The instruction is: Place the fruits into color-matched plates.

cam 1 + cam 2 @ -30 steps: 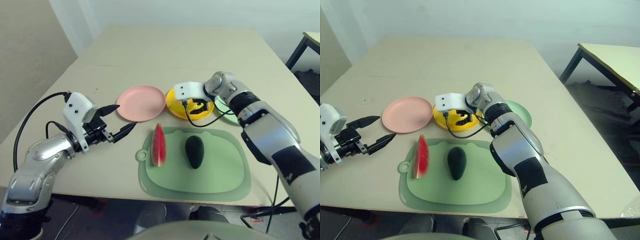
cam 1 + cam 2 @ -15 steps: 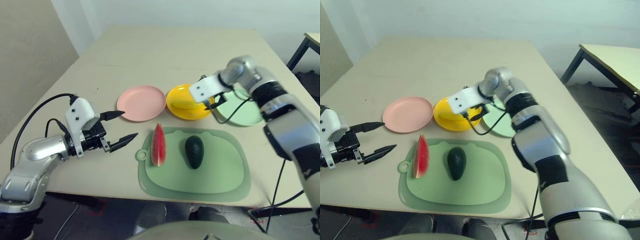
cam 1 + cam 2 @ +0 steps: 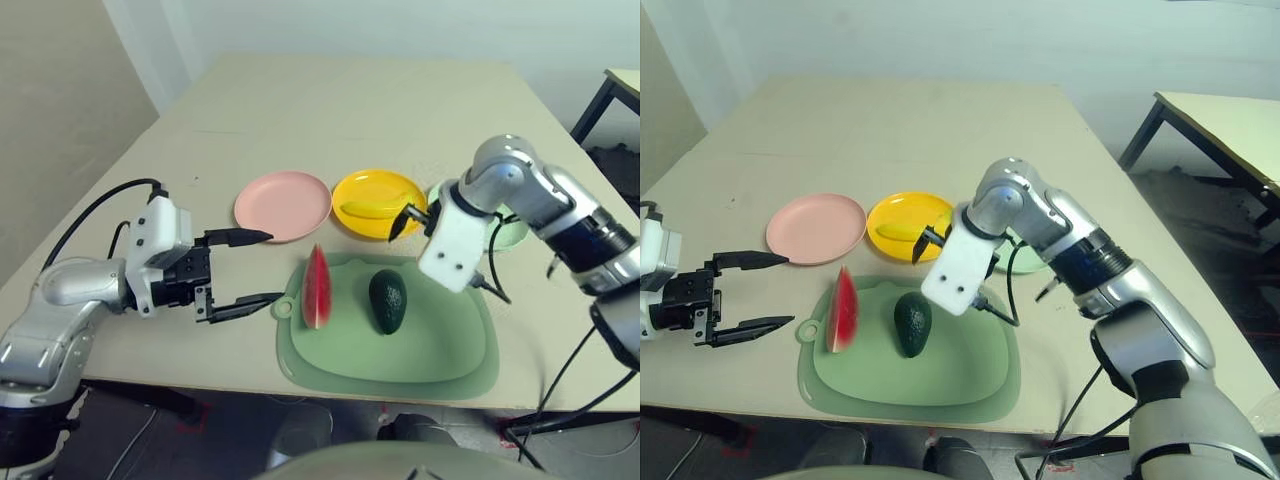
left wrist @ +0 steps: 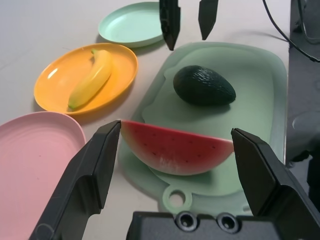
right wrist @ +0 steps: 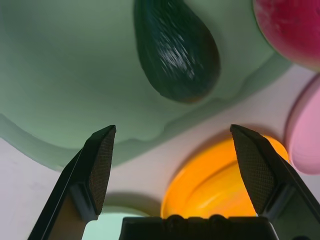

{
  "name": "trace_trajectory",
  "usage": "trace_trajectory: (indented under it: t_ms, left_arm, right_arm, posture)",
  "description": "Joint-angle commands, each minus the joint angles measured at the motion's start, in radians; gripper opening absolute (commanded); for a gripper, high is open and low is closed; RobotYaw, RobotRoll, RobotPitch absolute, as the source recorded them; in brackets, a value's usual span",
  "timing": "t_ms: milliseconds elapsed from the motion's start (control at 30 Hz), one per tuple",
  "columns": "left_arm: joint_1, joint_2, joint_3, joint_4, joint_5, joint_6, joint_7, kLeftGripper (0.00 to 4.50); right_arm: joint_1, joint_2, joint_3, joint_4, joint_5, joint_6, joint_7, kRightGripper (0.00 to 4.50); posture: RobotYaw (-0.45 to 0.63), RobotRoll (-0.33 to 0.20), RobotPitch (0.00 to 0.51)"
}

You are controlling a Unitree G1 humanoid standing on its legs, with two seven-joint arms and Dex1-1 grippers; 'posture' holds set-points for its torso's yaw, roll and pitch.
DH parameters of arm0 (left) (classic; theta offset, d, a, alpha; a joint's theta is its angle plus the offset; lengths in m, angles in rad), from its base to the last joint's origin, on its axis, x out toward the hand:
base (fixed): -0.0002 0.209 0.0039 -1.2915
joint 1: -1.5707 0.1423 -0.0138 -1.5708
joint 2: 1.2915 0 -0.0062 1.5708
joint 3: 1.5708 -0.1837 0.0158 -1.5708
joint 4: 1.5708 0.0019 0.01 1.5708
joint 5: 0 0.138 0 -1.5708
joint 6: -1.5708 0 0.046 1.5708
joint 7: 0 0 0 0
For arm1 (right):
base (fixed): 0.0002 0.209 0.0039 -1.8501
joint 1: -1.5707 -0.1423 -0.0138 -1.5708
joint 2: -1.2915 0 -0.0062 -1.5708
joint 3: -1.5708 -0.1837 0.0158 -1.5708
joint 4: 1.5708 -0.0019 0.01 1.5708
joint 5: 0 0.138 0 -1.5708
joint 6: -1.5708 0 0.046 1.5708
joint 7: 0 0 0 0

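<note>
While sitting on worktop [image 3: 300,110]: pink plate [image 3: 283,205] empty, yellow plate [image 3: 378,204] with banana [image 3: 368,209] inside, mint plate [image 4: 131,23] partly hidden behind right arm. Nearer the robot, green cutting mat [image 3: 440,345] carrying watermelon wedge [image 3: 317,289] on its left part, rind edge down, and avocado [image 3: 388,301] just right of it, apart. Left gripper [image 3: 250,268] hovering level above worktop, just left of mat, jaws wide apart, empty, aimed at watermelon, not touching. Right gripper [image 3: 410,219] tilted downward above mat's far edge between yellow plate and avocado, jaws wide apart, nothing held. 2 fruits not yet in plates, 1 placed.
</note>
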Motion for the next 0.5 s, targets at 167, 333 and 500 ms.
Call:
trace_trajectory:
  t_ms: [167, 333, 500]
  left_arm:
    - [-0.004, 0.024, -0.015, 0.015, -0.006, 0.008, -0.03, 4.5]
    - [0.0, 0.027, -0.014, 0.012, -0.005, 0.003, -0.04, 4.5]
    - [0.006, 0.027, -0.014, 0.006, 0.0, 0.0, -0.045, 4.5]
  right_arm:
    - [0.036, 0.011, 0.033, -0.044, 0.029, 0.012, 0.008, 4.45]
    - [0.053, 0.049, 0.032, -0.017, 0.011, -0.014, 0.008, 4.45]
    - [0.064, 0.091, 0.035, 0.018, -0.024, -0.021, -0.003, 4.45]
  posture:
    - [0.21, 0.0, 0.0]
    - [0.22, 0.0, 0.0]
    - [0.23, 0.0, 0.0]
